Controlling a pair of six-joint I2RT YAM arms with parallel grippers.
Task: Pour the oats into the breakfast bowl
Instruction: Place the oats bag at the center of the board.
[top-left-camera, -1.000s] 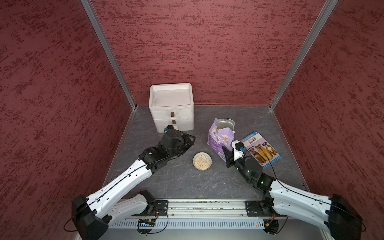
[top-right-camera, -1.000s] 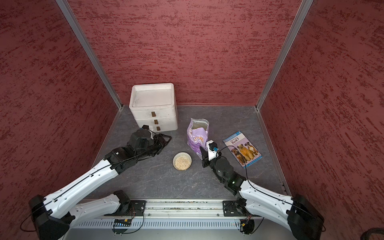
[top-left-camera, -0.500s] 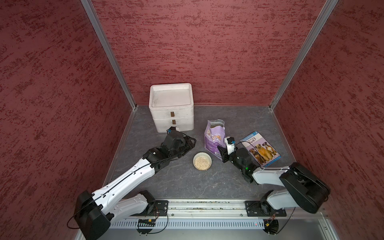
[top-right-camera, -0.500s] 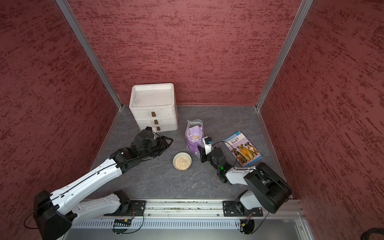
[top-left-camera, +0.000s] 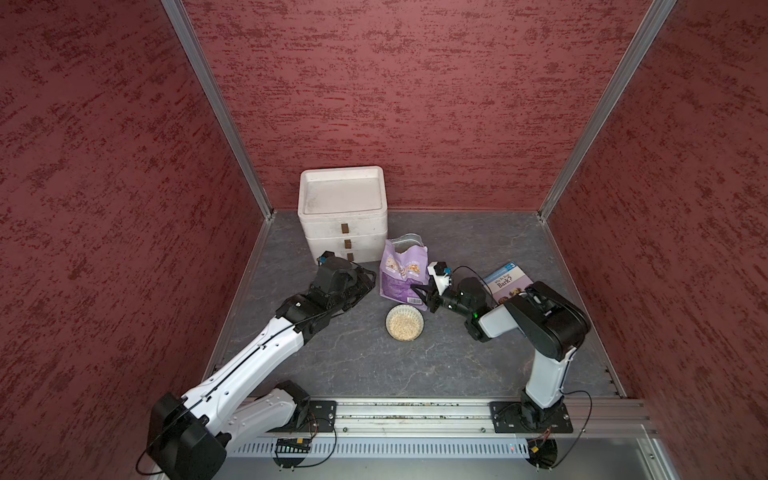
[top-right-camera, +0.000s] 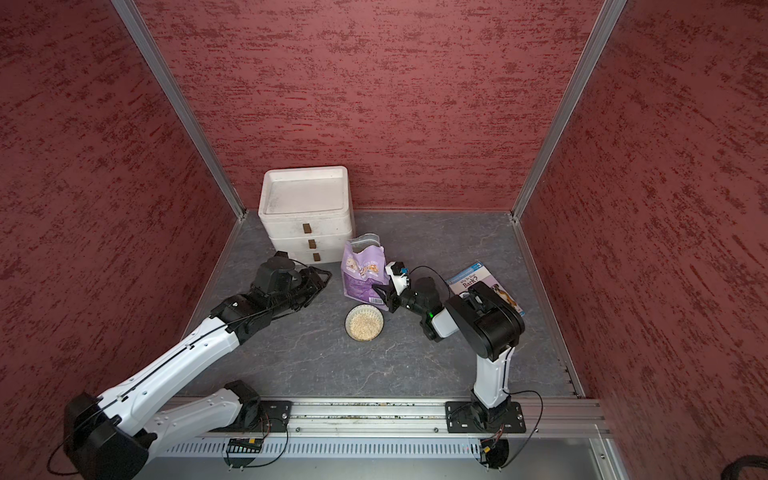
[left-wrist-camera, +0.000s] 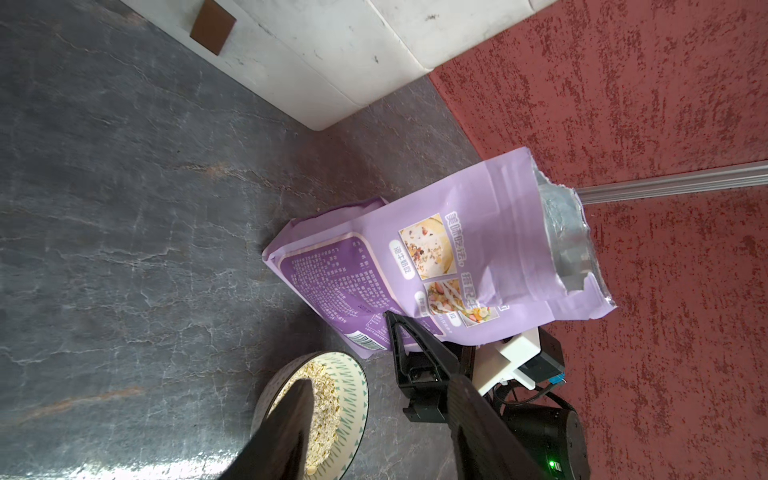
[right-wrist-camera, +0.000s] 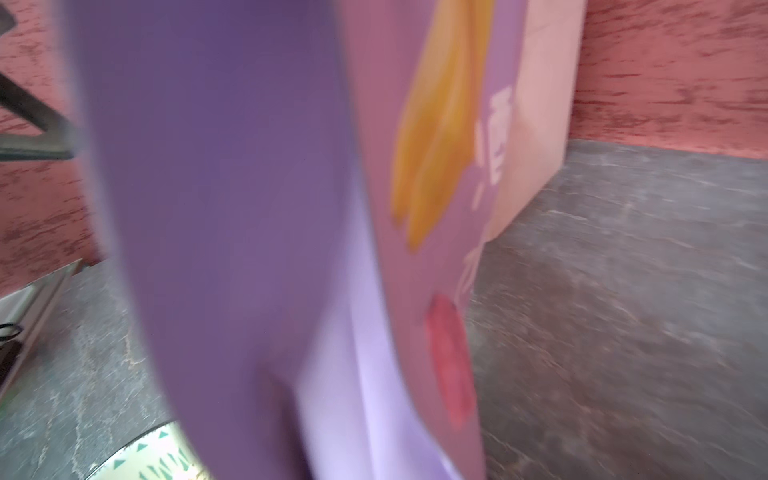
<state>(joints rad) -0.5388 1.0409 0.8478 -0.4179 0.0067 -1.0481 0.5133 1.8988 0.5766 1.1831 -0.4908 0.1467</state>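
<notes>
Oats (top-left-camera: 404, 329): pale loose flakes, a layer already in the breakfast bowl (left-wrist-camera: 351, 384). Whatever the pouch (top-left-camera: 402, 266) holds is hidden.
Where: the pouch is near the middle of the worktop (top-left-camera: 374, 374), with the bowl just beside it toward the front edge. A drawer box (top-left-camera: 343, 208) sits toward the back-left corner and a book (top-left-camera: 505, 280) toward the right edge.
Pointing: the pouch is roughly upright, long axis vertical, torn foil-lined mouth up. Its base seems to rest on the worktop.
Right gripper (top-left-camera: 423, 297): closed on the pouch low down, on its side facing the right edge, one finger across the printed face.
Left gripper (top-left-camera: 368, 284): jaws parted, empty, just beside the pouch, not touching.
Handling: probably light, soft, crinkly film that buckles when pinched, and the flakes may run suddenly. Hold it low or at a side seam, keeping the mouth free.
</notes>
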